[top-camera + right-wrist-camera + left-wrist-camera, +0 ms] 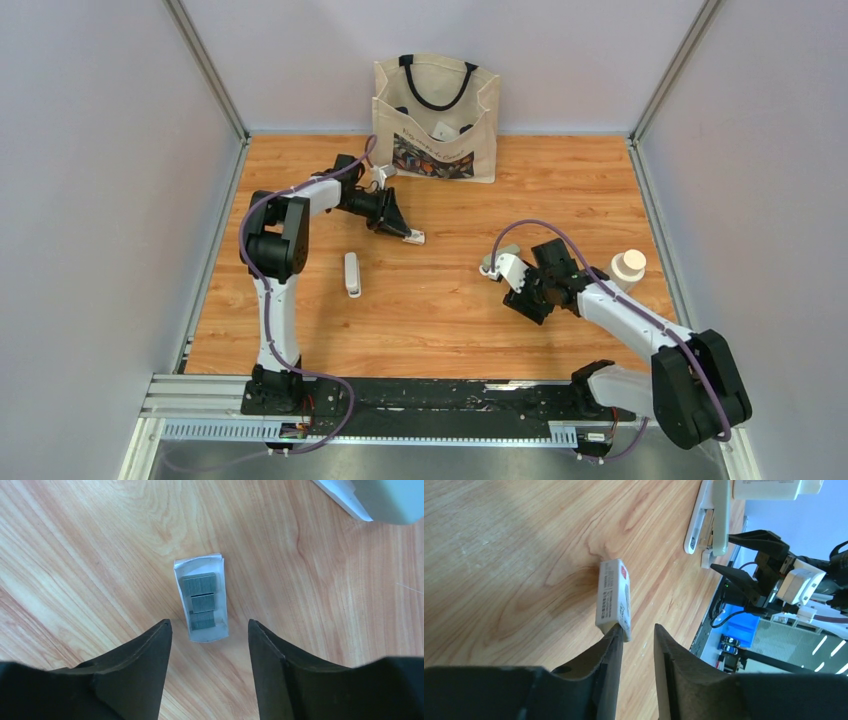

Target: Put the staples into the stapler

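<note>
Right hand [210,623] is wide open with nothing in it. Its two fingers sit either side of a little white tray [222,580] that's flat on the counter [450,310], not touching it. The staples [200,587] are in that tray: three short grey strips lined up end to end. No writing on the tray that I can see. A pale thing [375,500] is cut off at the top right corner of that wrist view, can't tell what it is.

Left hand [638,629] is only open a crack, with nothing between the fingers. A small white box [613,597] is tipped up off the counter, its near corner touching one fingertip [615,632]. It's got a red mark and some fine print on the side, but it's too small and blurry to read.

Further out, the left wrist view shows a pale green stapler [720,520] lying near the right hand. There's a tiny logo on its white base, unreadable. Above it a white item is cut off by the frame edge.

From the top view, a white stapler [352,273] lies by itself between the arms, nearer the left one. A white bottle [628,265] stands beside the right arm, and a cream tote bag [437,100] stands at the back wall. The bag's print is too small to read. The tray itself is hard to pick out from up there.
</note>
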Tool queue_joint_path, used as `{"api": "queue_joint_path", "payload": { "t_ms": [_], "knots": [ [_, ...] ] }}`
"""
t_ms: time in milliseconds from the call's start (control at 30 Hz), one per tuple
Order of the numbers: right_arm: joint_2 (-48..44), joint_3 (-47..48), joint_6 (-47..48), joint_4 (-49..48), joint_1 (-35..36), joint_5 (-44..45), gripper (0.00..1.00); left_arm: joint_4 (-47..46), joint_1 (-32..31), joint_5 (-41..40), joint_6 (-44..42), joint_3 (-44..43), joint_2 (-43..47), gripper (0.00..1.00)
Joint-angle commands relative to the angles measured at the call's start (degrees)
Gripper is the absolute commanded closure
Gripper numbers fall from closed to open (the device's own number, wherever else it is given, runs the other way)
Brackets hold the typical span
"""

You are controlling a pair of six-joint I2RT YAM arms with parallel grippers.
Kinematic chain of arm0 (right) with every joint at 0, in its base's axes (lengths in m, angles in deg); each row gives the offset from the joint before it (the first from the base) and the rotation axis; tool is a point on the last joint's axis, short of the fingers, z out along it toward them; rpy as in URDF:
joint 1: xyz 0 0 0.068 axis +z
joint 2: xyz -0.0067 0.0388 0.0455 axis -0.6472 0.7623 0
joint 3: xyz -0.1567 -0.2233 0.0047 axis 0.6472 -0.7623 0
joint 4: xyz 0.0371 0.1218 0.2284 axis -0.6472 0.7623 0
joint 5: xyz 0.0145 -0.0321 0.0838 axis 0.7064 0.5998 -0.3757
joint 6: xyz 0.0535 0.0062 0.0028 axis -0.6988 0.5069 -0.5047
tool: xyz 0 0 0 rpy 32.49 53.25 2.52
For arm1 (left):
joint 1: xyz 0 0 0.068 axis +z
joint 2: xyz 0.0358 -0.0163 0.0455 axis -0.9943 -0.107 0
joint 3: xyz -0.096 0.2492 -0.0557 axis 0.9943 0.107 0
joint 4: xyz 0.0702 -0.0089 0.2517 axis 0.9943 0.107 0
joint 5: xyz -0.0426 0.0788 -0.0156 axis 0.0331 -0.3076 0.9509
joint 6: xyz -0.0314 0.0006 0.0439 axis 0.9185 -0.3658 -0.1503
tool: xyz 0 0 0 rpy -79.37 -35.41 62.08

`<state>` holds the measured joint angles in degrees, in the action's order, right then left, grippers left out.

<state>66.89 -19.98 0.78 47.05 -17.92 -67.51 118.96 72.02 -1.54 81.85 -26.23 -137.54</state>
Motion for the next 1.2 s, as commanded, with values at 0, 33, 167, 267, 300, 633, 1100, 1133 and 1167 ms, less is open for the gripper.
{"api": "queue_joint_path", "payload": {
  "t_ms": [0,33,167,267,300,633,1100,1133,1167],
  "knots": [
    [-2.4,0.0,0.3,0.0,-0.2,0.2,0.37,0.9,1.6,-0.3,-1.9,-0.5,2.8,0.59],
    [-2.8,0.2,0.2,0.2,-0.3,0.3,0.35,1.0,1.9,-0.2,-1.9,-0.6,3.1,0.57],
    [-4.5,1.5,-0.8,1.2,-0.2,0.6,0.34,2.1,2.9,-0.3,-2.6,-0.9,4.4,0.49],
    [-5.7,3.4,-2.6,1.9,-0.2,0.5,0.34,2.8,3.7,-0.5,-2.8,-1.1,5.6,0.45],
    [-5.6,4.3,-3.7,2.3,-0.1,0.6,0.34,2.9,3.9,-0.4,-2.9,-1.1,6.0,0.44],
    [-1.1,6.1,-4.3,5.2,-0.1,1.7,0.36,6.5,4.8,-0.7,-5.3,-1.5,9.3,0.17],
    [4.7,2.2,-3.3,-0.2,0.6,8.7,0.34,16.7,10.5,-0.9,-10.0,1.8,22.9,0.16],
    [5.3,2.1,-3.5,-1.8,0.9,10.4,0.34,18.8,10.9,-1.5,-11.1,2.2,23.8,0.16],
    [5.7,2.1,-3.8,-3.1,0.9,13.3,0.34,20.8,11.3,-1.8,-11.8,2.4,24.8,0.16]
  ]
}}
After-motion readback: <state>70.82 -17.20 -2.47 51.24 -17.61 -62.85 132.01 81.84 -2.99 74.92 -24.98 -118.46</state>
